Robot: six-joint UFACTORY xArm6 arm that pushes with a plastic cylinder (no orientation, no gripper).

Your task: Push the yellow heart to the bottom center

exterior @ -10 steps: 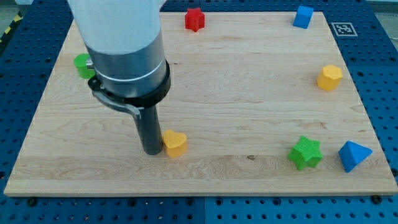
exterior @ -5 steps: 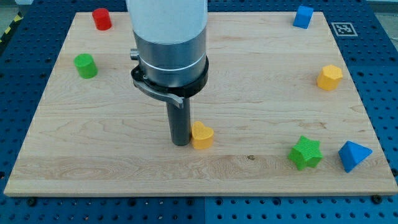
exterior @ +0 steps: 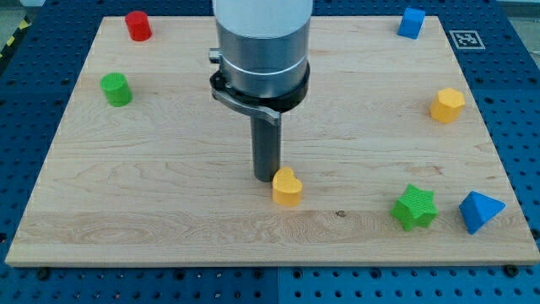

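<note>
Pale wooden board holds yellow heart, yellow hexagon, green star, green cylinder, red cylinder, blue cube, and blue pyramid.

One camera only, set off the board's bottom edge, looking down at a slant toward the top. The near edge spreads wider than the far one. It's close enough that the whole board fills the picture, blue pegboard table peeking round it, while the arm's upper body runs out the top.
</note>
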